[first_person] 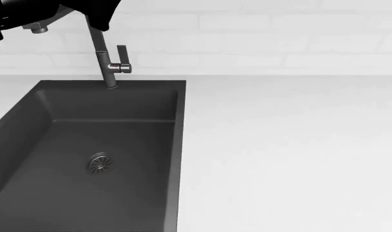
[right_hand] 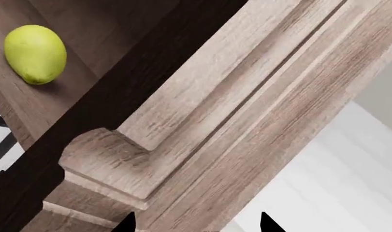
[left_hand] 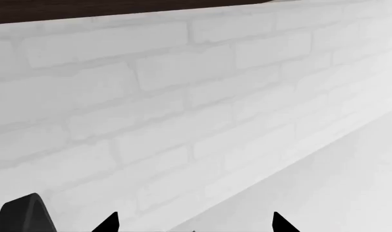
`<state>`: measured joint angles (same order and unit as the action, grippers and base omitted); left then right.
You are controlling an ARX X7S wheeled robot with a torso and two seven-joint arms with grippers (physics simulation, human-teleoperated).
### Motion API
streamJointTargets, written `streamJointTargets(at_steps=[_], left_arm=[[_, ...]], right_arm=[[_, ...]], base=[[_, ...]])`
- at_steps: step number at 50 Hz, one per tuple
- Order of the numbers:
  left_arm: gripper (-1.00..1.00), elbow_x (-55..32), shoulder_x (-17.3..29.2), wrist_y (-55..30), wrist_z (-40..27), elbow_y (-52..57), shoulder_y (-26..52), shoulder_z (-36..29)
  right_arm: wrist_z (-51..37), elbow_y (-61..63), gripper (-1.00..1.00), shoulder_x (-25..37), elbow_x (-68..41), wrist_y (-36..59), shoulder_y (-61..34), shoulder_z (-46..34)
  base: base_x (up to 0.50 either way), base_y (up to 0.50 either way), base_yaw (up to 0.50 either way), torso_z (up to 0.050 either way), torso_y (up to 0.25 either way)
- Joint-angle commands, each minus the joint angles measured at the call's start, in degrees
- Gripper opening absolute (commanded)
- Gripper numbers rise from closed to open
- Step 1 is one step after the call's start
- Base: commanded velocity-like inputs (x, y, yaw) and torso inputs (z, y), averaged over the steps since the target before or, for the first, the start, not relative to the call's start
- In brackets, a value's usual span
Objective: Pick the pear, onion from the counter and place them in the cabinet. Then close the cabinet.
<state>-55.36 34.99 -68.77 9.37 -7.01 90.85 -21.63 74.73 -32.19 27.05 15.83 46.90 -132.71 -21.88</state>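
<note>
Your right gripper (right_hand: pixel 196 227) sits right against the wooden cabinet door (right_hand: pixel 247 111); the pear (right_hand: pixel 35 54) already lies on the shelf inside, toward ten o'clock from it, long axis across the shelf. The white counter (first_person: pixel 286 154) and sink (first_person: pixel 86 154) show no onion. Both grippers show tips apart, holding nothing; the left gripper (left_hand: pixel 196 227) faces the brick wall (left_hand: pixel 182 96).

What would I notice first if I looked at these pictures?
Probably the bright yellow-green pear, lying by itself on a brown wooden shelf inside the cabinet, seen from the right wrist camera. Next, the big dark grey sink sunk into the white counter, with a grey faucet standing at its back edge. Behind it all runs a white brick wall.
</note>
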Motion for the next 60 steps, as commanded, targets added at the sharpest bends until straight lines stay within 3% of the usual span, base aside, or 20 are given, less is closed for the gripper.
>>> streamJointTargets(at_steps=[1,6,20,27,39,48,60], left_arm=[[1.00,-0.17,0.09,0.06,-0.05,-0.18,0.09,-0.06],[1.00,-0.34,0.07,0.03,-0.11,-0.30,0.21,0.03],[1.00,-0.63,0.00,0.15,-0.26,-0.30,0.15,-0.05],[1.00,-0.76,0.01,0.17,-0.17,-0.32,0.29,-0.17],[1.00,-1.16,0.14,-0.06,-0.39,0.11,0.17,-0.28],[1.00,-1.48,0.14,-0.32,-0.50,0.29,0.45,-0.36],[1.00,-1.62,0.22,-0.22,-0.41,0.30,0.43,-0.59]], right_arm=[[10.13,19.29,1.00,-10.99,-9.34,0.49,-2.19,9.67],[14.37,18.97,1.00,-11.16,-9.29,4.72,-2.04,10.00],[13.38,21.54,1.00,-8.77,-12.58,9.10,0.33,8.69],[15.09,11.08,1.00,-11.71,-16.32,-1.42,-2.27,6.10],[15.26,3.96,1.00,-12.30,-23.36,-9.98,-2.29,-0.94],[15.26,0.47,1.00,-12.61,-26.67,-11.39,-2.29,-5.44],[15.27,-1.04,1.00,-12.27,-21.73,-11.32,-2.29,-8.40]], base=[[0.00,0.01,0.01,0.000,0.000],[0.00,0.01,0.01,0.000,0.000],[0.00,0.01,0.01,0.001,0.001],[0.00,0.01,0.01,0.000,0.001],[0.00,0.01,0.01,0.000,0.000],[0.00,0.00,0.00,0.000,0.000],[0.00,0.00,0.00,0.000,-0.005]])
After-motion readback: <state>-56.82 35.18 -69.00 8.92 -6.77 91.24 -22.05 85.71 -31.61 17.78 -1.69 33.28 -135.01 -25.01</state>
